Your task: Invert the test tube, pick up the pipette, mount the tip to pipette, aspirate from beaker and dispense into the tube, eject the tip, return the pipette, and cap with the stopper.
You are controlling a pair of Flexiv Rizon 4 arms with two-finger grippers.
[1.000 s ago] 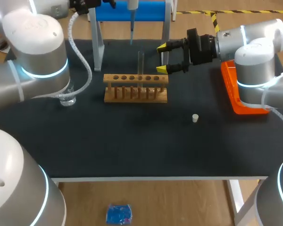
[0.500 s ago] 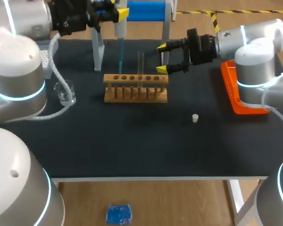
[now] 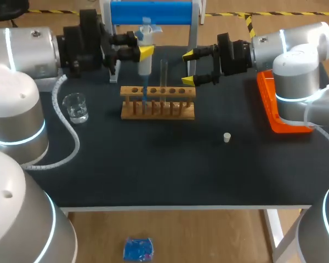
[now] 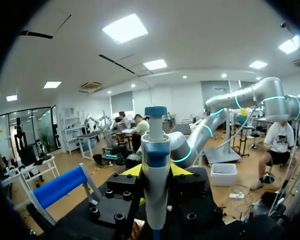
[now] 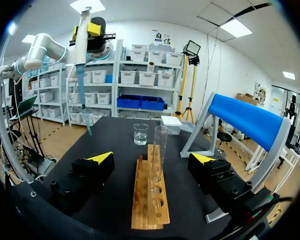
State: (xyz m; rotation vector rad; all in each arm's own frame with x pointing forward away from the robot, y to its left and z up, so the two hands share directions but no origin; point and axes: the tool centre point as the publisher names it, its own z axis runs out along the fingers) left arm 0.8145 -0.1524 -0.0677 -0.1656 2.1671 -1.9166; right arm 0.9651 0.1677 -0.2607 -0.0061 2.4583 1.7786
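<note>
My left gripper [image 3: 138, 50] is shut on the white and blue pipette [image 3: 145, 55], held upright with a blue tip [image 3: 144, 93] mounted. In the left wrist view the pipette [image 4: 155, 175] stands between the yellow fingers [image 4: 132, 171]. In the head view its tip overlaps the left part of the wooden rack [image 3: 158, 104]. In the right wrist view the pipette [image 5: 82, 45] hangs high to one side of the rack [image 5: 150, 200], apart from the test tube [image 5: 159, 150]. The tube [image 3: 164, 74] stands upright in the rack. My right gripper [image 3: 193, 67] is open beside the tube. The beaker [image 3: 75, 107] and stopper [image 3: 227, 137] rest on the table.
A blue-topped stand [image 3: 151, 12] rises behind the rack. An orange tray [image 3: 279, 112] lies at the right edge under my right arm. A white box [image 5: 171, 124] sits beyond the rack, near the beaker [image 5: 140, 134].
My left arm has swung round from the back left, bringing the pipette forward and down over the rack's left part. The beaker it partly hid now shows whole. The right arm has stayed still.
</note>
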